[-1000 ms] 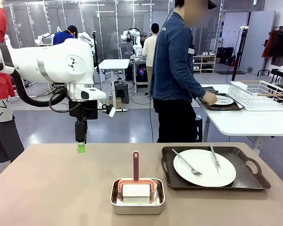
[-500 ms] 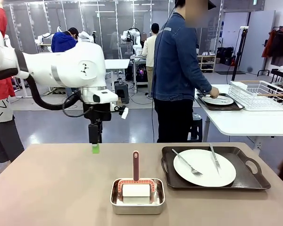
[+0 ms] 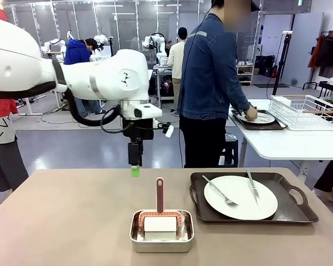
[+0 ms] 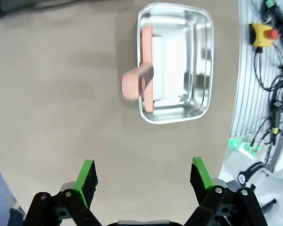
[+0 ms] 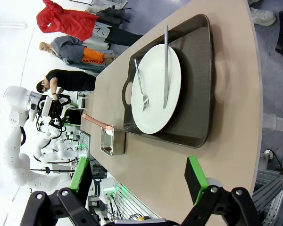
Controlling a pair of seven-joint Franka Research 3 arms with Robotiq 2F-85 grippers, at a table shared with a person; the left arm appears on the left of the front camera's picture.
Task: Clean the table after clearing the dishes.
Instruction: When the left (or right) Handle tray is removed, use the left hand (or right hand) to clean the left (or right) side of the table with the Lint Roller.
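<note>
On the beige table (image 3: 72, 221), a dark tray (image 3: 291, 213) at the right holds a white plate (image 3: 240, 198) with a fork (image 3: 220, 192) and a knife (image 3: 252, 187). A second tray with a plate (image 3: 256, 118) lies on the white side table, under the person's hands. My left gripper (image 3: 135, 170) hangs over the table's far edge, behind the steel pan (image 3: 161, 231). In the left wrist view it (image 4: 142, 167) stands open and empty above the bare table (image 4: 61, 94). My right gripper (image 5: 137, 165) is open too, off the table's end, facing the tray (image 5: 198, 94) and plate (image 5: 155, 89).
The steel pan (image 4: 174, 89) holds a white block and a pink-handled brush (image 4: 144, 80) whose handle stands upright (image 3: 160, 195). A wire rack (image 3: 305, 111) sits on the white side table. The person (image 3: 211, 83) stands just past the table's far edge.
My left arm has swung to the right along the table's far edge, its gripper now behind the pan. The person has kept working at the side table.
</note>
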